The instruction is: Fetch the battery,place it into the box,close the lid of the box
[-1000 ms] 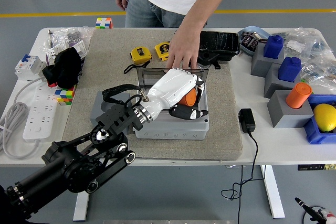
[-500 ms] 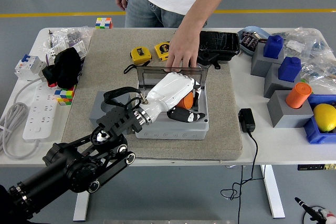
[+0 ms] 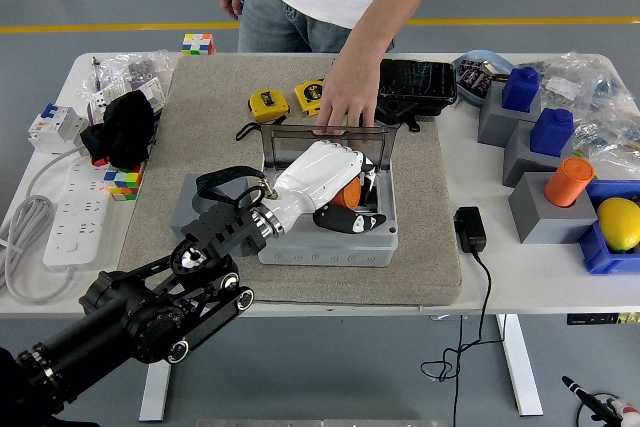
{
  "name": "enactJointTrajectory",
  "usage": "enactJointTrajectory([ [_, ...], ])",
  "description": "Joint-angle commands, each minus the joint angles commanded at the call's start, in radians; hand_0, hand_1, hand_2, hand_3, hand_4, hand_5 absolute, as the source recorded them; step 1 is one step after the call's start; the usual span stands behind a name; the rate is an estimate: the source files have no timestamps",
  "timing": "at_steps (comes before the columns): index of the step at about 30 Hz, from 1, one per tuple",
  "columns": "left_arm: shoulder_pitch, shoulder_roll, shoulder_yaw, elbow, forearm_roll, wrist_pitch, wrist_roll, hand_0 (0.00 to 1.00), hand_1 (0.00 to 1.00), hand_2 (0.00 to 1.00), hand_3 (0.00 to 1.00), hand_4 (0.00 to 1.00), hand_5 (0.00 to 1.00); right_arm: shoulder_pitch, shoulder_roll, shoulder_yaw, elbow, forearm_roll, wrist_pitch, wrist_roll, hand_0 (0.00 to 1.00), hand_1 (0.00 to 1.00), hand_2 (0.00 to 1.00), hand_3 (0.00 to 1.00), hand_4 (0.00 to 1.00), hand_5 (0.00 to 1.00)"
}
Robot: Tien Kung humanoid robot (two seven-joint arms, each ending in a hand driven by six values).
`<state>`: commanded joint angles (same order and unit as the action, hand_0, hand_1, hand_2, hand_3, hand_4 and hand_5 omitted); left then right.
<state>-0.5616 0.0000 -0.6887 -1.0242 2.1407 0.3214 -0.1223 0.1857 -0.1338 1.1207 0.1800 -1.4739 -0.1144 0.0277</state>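
Your left hand (image 3: 325, 185) sits inside the open grey box (image 3: 325, 237), its white shell covering most of the cavity and its dark fingers (image 3: 352, 219) curled round the orange battery (image 3: 347, 194). It is grasping that battery, which shows only as a strip of orange just under the palm, low within the box. You cannot tell from here whether the battery touches the box floor. Your black left arm (image 3: 150, 302) runs from the box's near left corner down toward the lower left of the view.

The box lid (image 3: 300, 142) stands upright along the far side of the box. A person's hand (image 3: 347, 97) rests on the lid's top edge, holding it up; the person stands behind the box, across the table.

The box lies on a beige mat (image 3: 420, 207). Just beyond the box on that mat are two yellow tape measures (image 3: 268, 103), and beyond its far right corner lies a black case (image 3: 415, 82). To the right of the box, off the mat, sits a black power adapter (image 3: 469, 228) with its cable hanging over the table edge. Well to the left of the box lies a white power strip (image 3: 72, 209).
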Motion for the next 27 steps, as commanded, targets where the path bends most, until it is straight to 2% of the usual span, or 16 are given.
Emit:
enactJointTrajectory([
  [3,0.002,0.000,0.006,0.005,0.011,0.000,0.004,0.054,0.065,0.104,0.094,0.775,0.189,0.000,0.000,-0.001,0.000,0.002,0.000,0.000,0.893,0.870,0.811,0.849,0.998,0.998],
  [4,0.001,0.000,0.007,0.007,0.012,-0.002,0.003,0.053,0.066,0.105,0.098,0.847,0.021,-0.001,0.000,0.000,0.000,0.001,0.000,0.000,0.893,0.870,0.811,0.849,0.998,0.998],
  [15,-0.005,0.000,0.015,0.038,0.002,-0.006,-0.007,0.052,0.065,0.105,0.098,0.860,0.002,0.002,-0.001,0.003,0.000,-0.002,0.000,0.000,0.893,0.870,0.811,0.849,0.998,0.998],
  [16,-0.005,0.000,0.013,0.039,-0.001,-0.008,-0.010,0.065,0.070,0.113,0.105,0.998,0.313,0.001,-0.001,0.005,0.000,-0.004,0.001,-0.001,0.893,0.870,0.811,0.849,0.998,0.998],
  [21,-0.005,0.000,0.001,0.046,-0.033,-0.040,-0.029,0.065,0.070,0.113,0.105,0.998,0.313,0.002,0.000,0.005,0.000,-0.004,0.001,-0.001,0.893,0.870,0.811,0.849,0.998,0.998],
  [22,-0.005,0.000,-0.002,0.046,-0.041,-0.046,-0.034,0.079,0.086,0.123,0.112,0.998,0.569,0.002,0.000,0.002,0.000,-0.001,0.001,-0.001,0.893,0.870,0.811,0.849,0.998,0.998],
  [27,-0.004,0.000,-0.009,0.040,-0.051,-0.053,-0.045,0.079,0.086,0.123,0.112,0.998,0.569,0.003,0.000,0.001,0.000,0.000,0.001,-0.001,0.893,0.870,0.811,0.849,0.998,0.998],
])
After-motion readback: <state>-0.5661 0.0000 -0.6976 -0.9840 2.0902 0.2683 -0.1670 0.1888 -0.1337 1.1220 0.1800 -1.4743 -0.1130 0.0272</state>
